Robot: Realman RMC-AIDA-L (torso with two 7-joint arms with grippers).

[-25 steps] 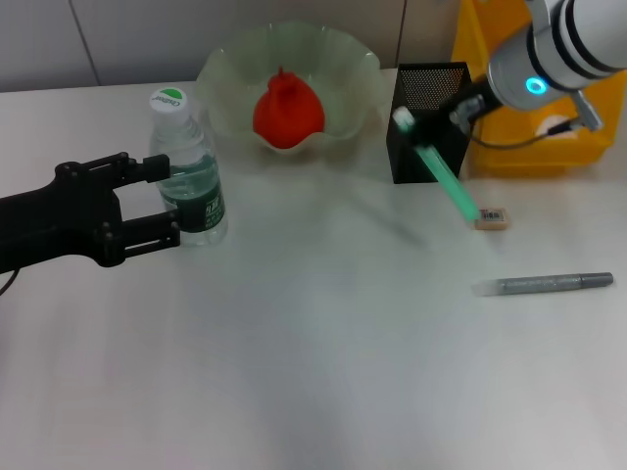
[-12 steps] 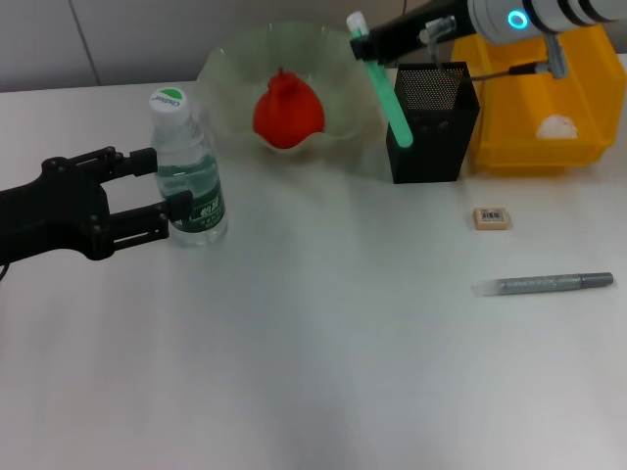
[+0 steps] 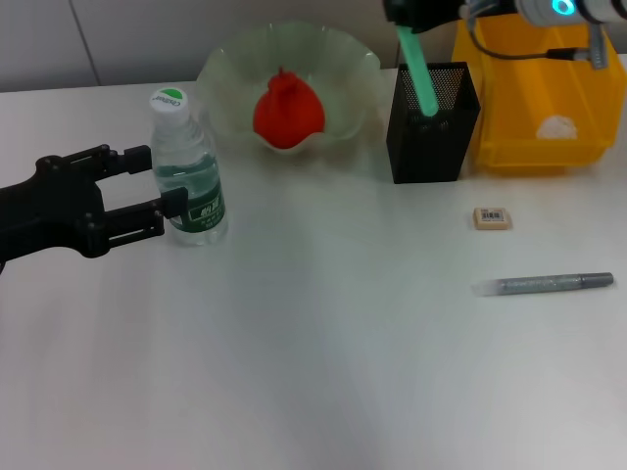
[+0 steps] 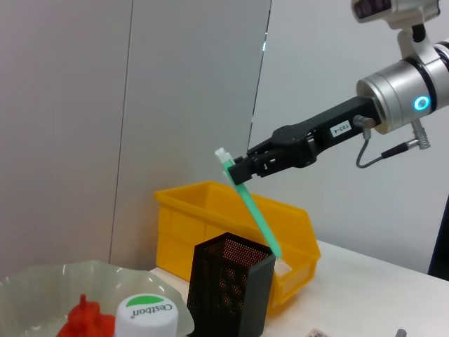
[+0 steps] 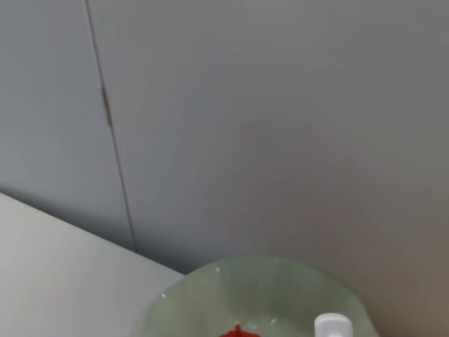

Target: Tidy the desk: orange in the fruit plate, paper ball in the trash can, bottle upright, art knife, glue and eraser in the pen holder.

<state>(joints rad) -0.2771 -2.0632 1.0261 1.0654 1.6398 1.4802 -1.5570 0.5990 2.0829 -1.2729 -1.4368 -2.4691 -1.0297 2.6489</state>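
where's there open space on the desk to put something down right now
The widest bare patch is the near half of the desk, in front of the bottle and grey pen. A smaller gap lies between bottle and eraser. The back is crowded: fruit plate, pen holder, trash can.

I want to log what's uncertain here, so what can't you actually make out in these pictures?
- Green stick: upper end out of view, head view.
- Right gripper: cut off by the top edge, head view.
- Eraser: label print too small to read.
- Bottle: only the cap shows, left wrist view.
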